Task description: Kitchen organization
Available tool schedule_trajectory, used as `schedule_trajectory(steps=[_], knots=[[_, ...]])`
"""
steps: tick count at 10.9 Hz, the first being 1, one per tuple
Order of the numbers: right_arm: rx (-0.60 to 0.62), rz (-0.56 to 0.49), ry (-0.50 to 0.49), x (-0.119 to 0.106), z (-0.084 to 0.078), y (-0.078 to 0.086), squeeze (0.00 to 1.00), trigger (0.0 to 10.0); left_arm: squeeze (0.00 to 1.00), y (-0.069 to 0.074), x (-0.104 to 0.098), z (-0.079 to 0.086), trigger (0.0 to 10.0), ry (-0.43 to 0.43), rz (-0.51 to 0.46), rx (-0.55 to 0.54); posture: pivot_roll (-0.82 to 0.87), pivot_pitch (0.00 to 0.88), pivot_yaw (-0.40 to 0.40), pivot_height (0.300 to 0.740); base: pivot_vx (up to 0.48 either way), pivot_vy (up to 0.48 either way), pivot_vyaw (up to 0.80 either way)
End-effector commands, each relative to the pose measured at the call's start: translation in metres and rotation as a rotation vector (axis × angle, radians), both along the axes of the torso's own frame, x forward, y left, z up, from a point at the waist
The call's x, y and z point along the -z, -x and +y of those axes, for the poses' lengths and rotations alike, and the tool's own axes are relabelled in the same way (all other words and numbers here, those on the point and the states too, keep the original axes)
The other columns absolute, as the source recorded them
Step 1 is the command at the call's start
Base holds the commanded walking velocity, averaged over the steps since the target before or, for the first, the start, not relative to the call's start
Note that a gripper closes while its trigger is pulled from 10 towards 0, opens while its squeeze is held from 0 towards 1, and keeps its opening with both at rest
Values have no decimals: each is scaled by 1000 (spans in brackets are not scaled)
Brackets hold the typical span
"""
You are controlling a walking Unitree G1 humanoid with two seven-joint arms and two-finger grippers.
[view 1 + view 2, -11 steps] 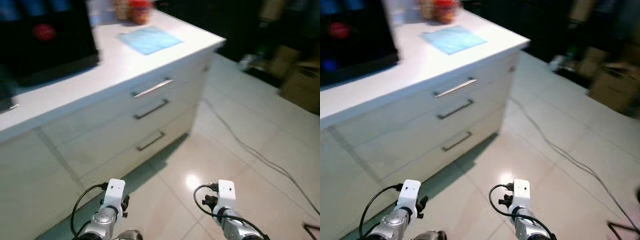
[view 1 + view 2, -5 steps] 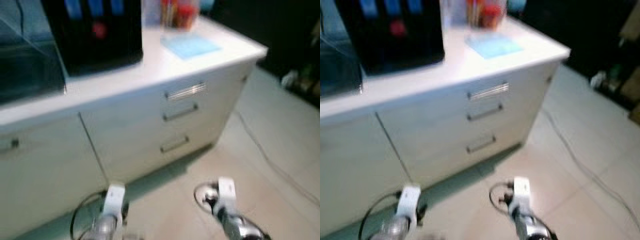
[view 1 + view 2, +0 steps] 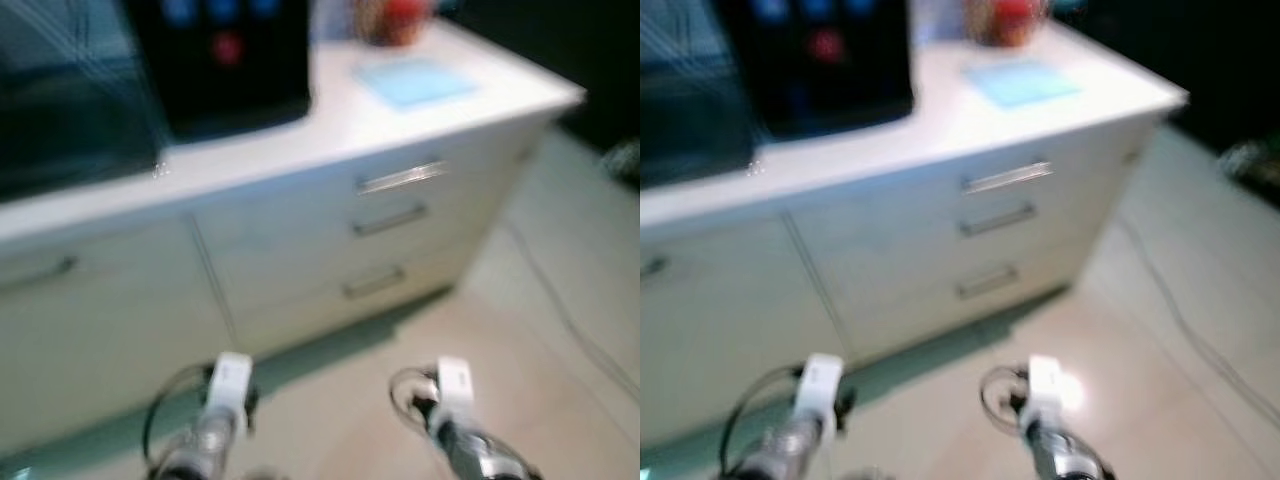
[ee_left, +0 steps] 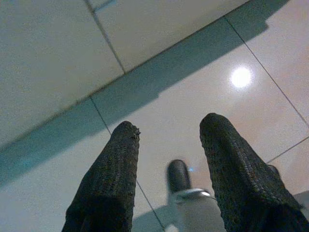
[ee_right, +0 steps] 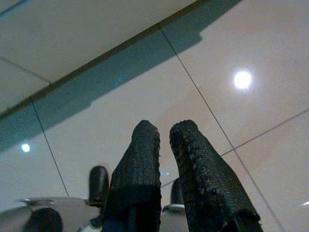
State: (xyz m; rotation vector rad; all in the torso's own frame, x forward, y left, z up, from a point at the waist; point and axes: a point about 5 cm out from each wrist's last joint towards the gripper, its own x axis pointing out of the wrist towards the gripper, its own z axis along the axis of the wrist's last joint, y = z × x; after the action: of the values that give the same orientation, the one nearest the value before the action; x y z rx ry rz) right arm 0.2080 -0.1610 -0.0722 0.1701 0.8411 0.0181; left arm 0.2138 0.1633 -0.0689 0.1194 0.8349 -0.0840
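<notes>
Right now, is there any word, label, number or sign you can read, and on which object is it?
No text can be read.
Black appliance on the white counter: blue and red spots, too blurred to tell whether they are lights or labels.
Red-lidded jar at the back: label blurred, unreadable.
Light blue cloth: plain.

Both eye views are smeared by motion blur, with the countertop washed out to near-white and the upper right corner lost in darkness. The wrist views are sharper: a round ceiling-light glare is reflected on the glossy floor [image 4: 183, 111], and a teal-tinted shadow band is cast along the cabinet base.
</notes>
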Motion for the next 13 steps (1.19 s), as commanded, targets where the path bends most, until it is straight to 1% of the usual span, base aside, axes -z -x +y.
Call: schedule_trajectory(steps=[1,10,13], knots=[[-7,-7,-15,-1,4,-3,0,10000,0,4,2,7,10000,-24,15,-8,3,31,-19,740,0,0,800],[-5,-9,-24,-2,5,-3,0,10000,0,4,2,11,10000,-33,21,-20,15,46,-22,740,0,0,800],[-6,-11,-25,-2,5,-4,0,10000,0,1,0,11,10000,-16,7,-35,16,47,-24,740,0,0,800]])
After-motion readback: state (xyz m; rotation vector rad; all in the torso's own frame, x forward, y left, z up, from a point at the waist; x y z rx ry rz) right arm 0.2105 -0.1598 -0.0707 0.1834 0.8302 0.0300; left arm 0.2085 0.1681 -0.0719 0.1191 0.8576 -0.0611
